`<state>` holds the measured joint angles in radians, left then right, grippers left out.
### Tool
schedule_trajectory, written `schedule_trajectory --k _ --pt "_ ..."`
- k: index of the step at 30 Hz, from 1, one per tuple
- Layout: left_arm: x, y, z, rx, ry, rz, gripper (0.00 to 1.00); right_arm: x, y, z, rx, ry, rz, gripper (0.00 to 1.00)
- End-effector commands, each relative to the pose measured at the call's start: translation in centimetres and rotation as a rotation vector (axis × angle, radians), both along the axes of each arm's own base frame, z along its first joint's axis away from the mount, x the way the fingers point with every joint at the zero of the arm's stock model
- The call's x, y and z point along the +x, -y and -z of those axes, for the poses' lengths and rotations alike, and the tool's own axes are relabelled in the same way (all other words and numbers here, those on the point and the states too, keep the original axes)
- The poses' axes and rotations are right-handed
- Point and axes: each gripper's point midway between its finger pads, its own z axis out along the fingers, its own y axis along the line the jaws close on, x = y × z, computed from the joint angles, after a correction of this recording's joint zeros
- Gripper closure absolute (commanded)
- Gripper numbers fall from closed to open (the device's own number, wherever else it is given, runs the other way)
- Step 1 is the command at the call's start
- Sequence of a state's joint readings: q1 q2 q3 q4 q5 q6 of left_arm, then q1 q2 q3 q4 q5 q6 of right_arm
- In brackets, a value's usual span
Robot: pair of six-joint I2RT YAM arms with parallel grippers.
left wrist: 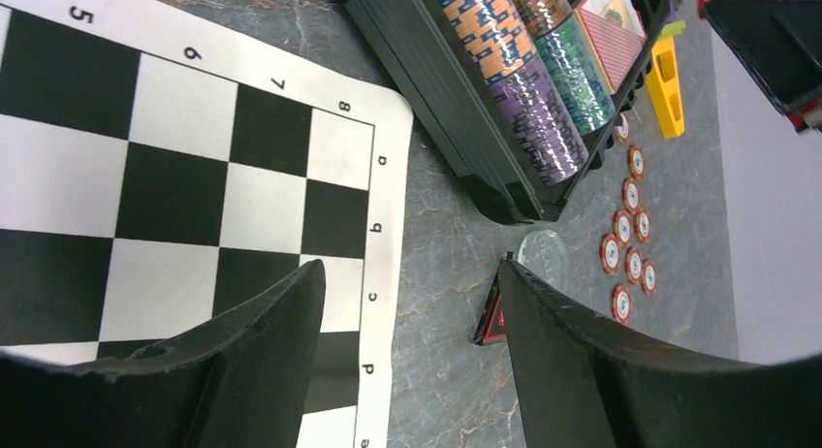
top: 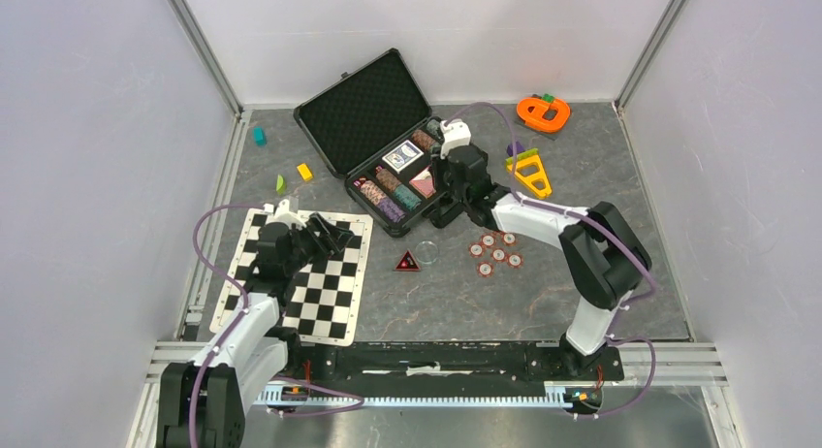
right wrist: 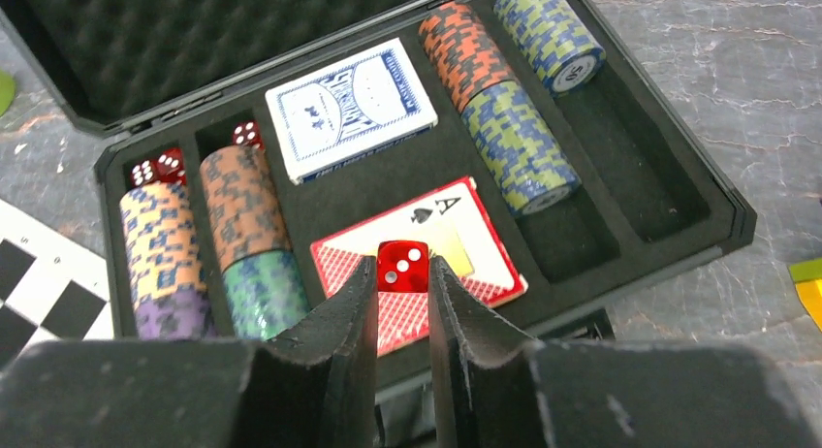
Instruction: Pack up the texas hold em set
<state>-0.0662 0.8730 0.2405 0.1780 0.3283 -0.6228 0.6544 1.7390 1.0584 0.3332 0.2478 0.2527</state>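
Right wrist view showed your right gripper [right wrist: 402, 273] clamped on a red die [right wrist: 402, 266], held above the red card deck [right wrist: 456, 264] inside the open black briefcase [right wrist: 659, 176], which stood at the back middle of the table. In my judgement the die belonged in the space behind the two left chip rows, where three dice [right wrist: 172, 164] already lay. You needed to carry it across above the chip rows and bring it low into that space. Only then should you have parted the fingers, so that it could not bounce onto the decks. Your left gripper [left wrist: 410, 273] hung empty, fingers apart, over the edge of the checkered mat [left wrist: 174, 157]. Count was as follows: four dice in sight, one of them held; two decks, the red one and a blue-backed deck [right wrist: 349, 109]; four rows of chip stacks [right wrist: 519, 143] lying in the slots, the two right-hand slots only partly filled; about nine loose red-white chips [left wrist: 631, 193] on the table near the case, the figure uncertain because some were partly hidden.
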Motion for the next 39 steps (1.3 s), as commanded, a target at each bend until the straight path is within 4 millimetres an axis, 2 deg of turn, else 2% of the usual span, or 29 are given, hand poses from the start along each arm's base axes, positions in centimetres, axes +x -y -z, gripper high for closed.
schedule_trajectory --k 1,5,11,17,22,24,25,27,29,34,39 --pt "0.4 0.9 -1.3 0.006 0.086 0.072 0.27 3.1 -0.8 -1.5 0.051 0.021 0.015 0.85" --pt "0.5 0.9 -1.1 0.005 0.075 0.071 0.27 5.6 0.6 -1.8 0.050 0.039 0.078 0.85" --pt "0.5 1.0 -1.1 0.001 0.079 0.073 0.27 9.4 2.9 -1.1 0.036 0.049 0.149 0.85" --pt "0.6 1.2 -0.9 -0.006 0.066 0.085 0.26 12.7 4.4 0.2 0.022 0.032 0.178 0.85" --pt "0.6 1.2 -0.8 -0.006 0.064 0.084 0.26 14.6 5.3 1.2 0.028 0.020 0.202 0.83" --pt "0.6 1.2 -0.8 -0.005 0.065 0.085 0.26 15.1 5.3 1.9 0.024 0.004 0.200 0.79" --pt "0.6 1.2 -0.8 -0.006 0.064 0.084 0.26 15.2 5.3 2.3 0.028 -0.008 0.196 0.72" --pt "0.6 1.2 -0.8 -0.005 0.064 0.083 0.26 14.9 5.1 2.9 0.032 -0.028 0.174 0.46" --pt "0.6 1.2 -0.8 -0.005 0.065 0.085 0.25 14.4 5.7 3.1 0.039 -0.042 0.198 0.37" --pt "0.6 1.2 -0.8 -0.006 0.066 0.086 0.25 13.6 8.0 2.0 0.051 -0.022 0.242 0.33" --pt "0.5 1.3 -0.9 -0.007 0.067 0.089 0.25 13.7 10.8 2.2 0.041 -0.045 0.258 0.35"
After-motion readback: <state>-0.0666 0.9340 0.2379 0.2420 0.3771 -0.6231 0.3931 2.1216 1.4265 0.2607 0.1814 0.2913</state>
